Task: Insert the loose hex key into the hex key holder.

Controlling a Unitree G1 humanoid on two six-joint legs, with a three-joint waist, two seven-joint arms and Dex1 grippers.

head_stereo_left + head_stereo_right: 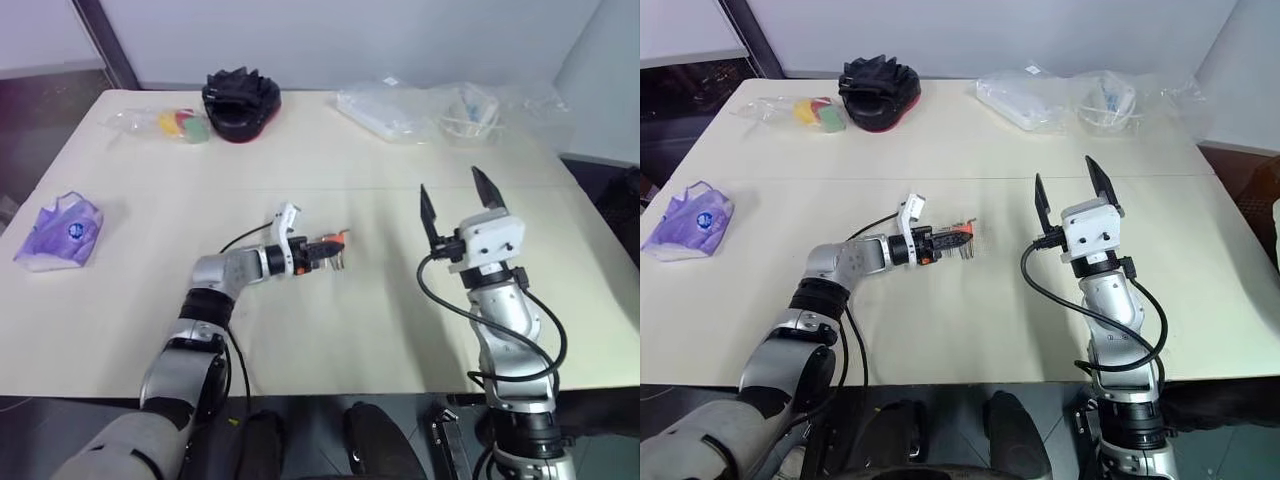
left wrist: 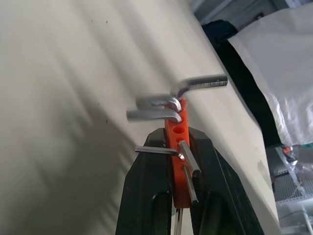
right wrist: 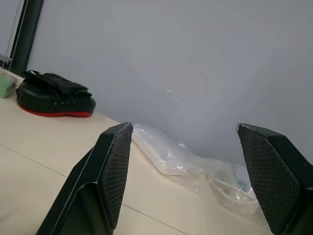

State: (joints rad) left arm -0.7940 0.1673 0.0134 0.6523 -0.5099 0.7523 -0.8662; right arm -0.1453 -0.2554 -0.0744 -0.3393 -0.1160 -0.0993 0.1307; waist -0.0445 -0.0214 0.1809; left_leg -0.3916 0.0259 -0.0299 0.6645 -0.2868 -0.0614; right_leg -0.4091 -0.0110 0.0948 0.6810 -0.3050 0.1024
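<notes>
The hex key holder (image 2: 176, 147) is a slim orange plastic block drilled with round holes, bright steel L-shaped keys jutting from it. The left gripper (image 1: 322, 252) pinches it tight between smooth black fingers, low over the middle of the cream table (image 1: 330, 340). The right gripper (image 1: 462, 208) stands spread wide and empty, its pads (image 3: 116, 169) cross-hatched. Along the far edge sit a black, red-rimmed round pad (image 1: 241, 103) and crinkled clear bags (image 1: 400, 112); a purple pouch (image 1: 60, 232) lies well to the left.

Orange plastic hex key holder (image 2: 178, 147) – smooth, dull silver metal keys, matt cream table (image 1: 350, 330)
</notes>
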